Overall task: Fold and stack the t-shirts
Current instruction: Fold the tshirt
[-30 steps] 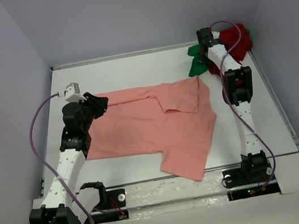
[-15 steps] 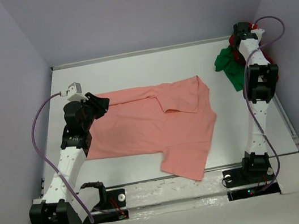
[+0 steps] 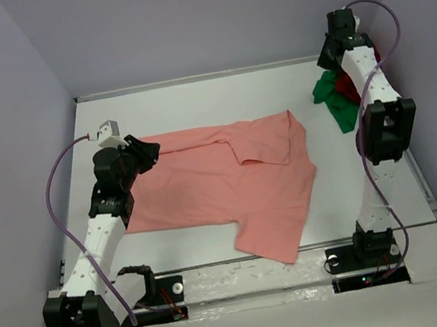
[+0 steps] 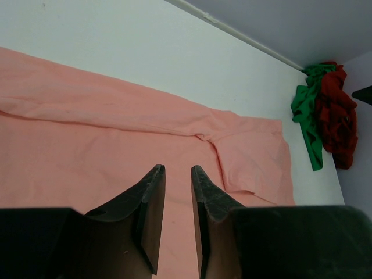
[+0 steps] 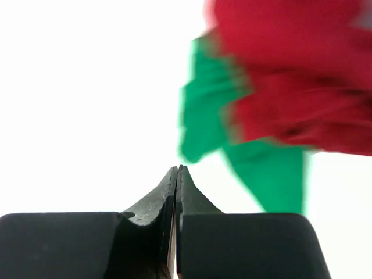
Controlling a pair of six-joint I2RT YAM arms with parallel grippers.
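Observation:
The salmon-pink t-shirt [image 3: 222, 184] lies spread flat across the middle of the white table, one sleeve folded over near its far right corner. My left gripper [image 3: 144, 152] hovers at the shirt's far left edge. In the left wrist view its jaws [image 4: 178, 168] stand slightly apart, with only pink cloth [image 4: 116, 128] below them. The green t-shirt [image 3: 333, 98] and the dark red t-shirt [image 3: 346, 83] are bunched together at the back right. My right gripper [image 3: 326, 55] is raised just above that heap, shut [image 5: 178, 167] on nothing, with green cloth [image 5: 273, 174] and red cloth [image 5: 302, 75] ahead of it.
Lilac walls close in the table on the left, back and right. A thin rail [image 3: 228, 72] runs along the back edge. The green and red heap also shows at the right edge of the left wrist view [image 4: 325, 116]. Purple cables loop off both wrists.
My right arm swung right and then lifted up and back. The green and red heap shifted right and bunched tighter against the wall. The left arm and the pink shirt stayed put.

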